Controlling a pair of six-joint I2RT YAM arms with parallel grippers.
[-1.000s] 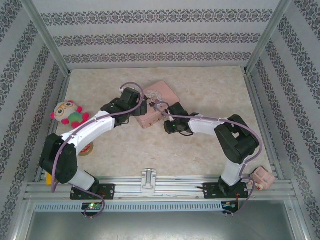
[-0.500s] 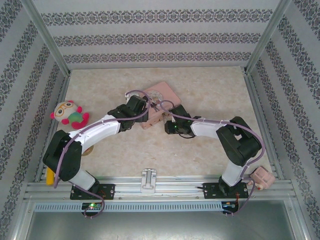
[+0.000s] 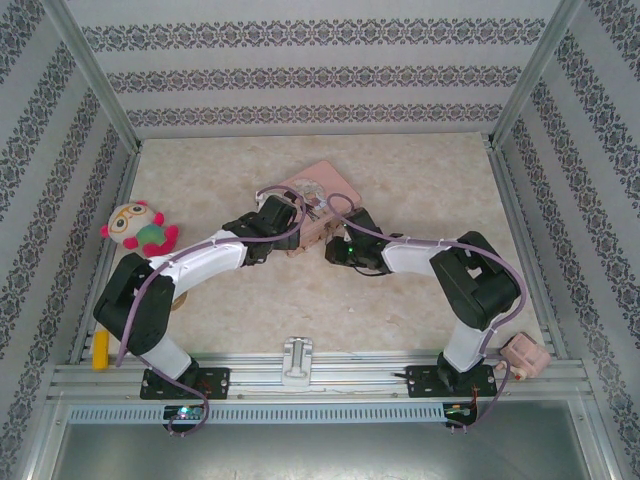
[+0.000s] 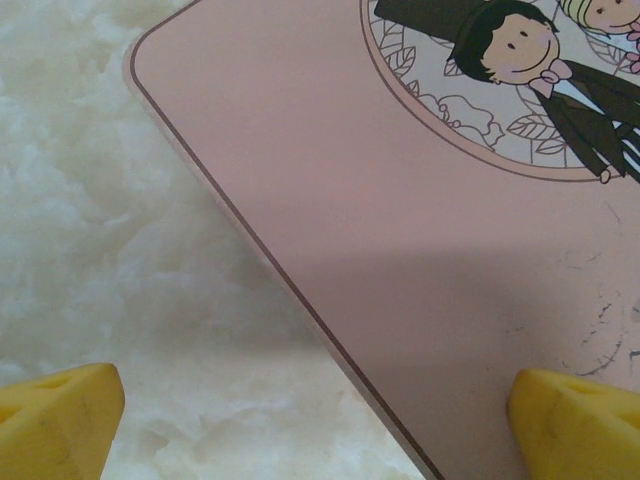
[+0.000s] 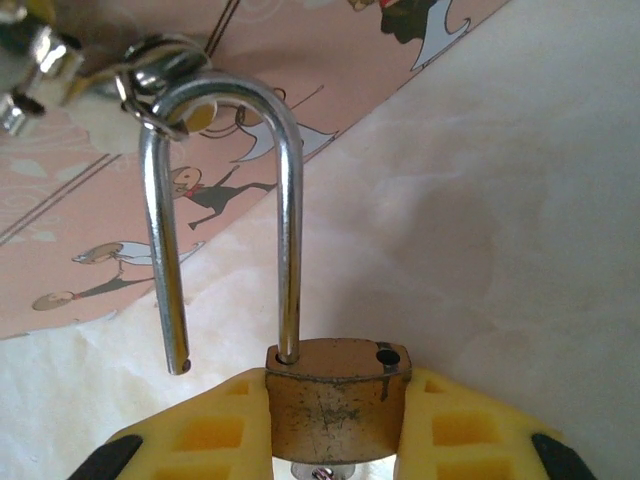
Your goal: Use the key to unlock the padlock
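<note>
My right gripper (image 5: pixel 335 420) is shut on the brass body of the padlock (image 5: pixel 337 400). Its silver shackle (image 5: pixel 225 200) stands open: one leg sits in the body, the other hangs free beside it. A wire ring (image 5: pixel 150 75) with small silver metal pieces hangs on the top of the shackle, over the pink tin (image 5: pixel 90 210). A silver bit (image 5: pixel 320 470) shows under the body; I cannot tell whether it is the key. My left gripper (image 4: pixel 320 425) is open, its yellow fingertips (image 4: pixel 60 420) straddling the edge of the pink tin (image 4: pixel 400 250). From above, both grippers meet at the tin (image 3: pixel 325 185).
A plush toy (image 3: pixel 140 228) lies at the left wall. A yellow object (image 3: pixel 102 350) sits by the left arm's base and a pink object (image 3: pixel 525 357) by the right base. A white block (image 3: pixel 297 360) stands on the front rail. Marble tabletop (image 3: pixel 420 190) stretches behind the tin.
My left arm has swung right and lowered, bringing its open gripper over the tin's edge. The right gripper, still holding the padlock, has shifted slightly towards the tin.
</note>
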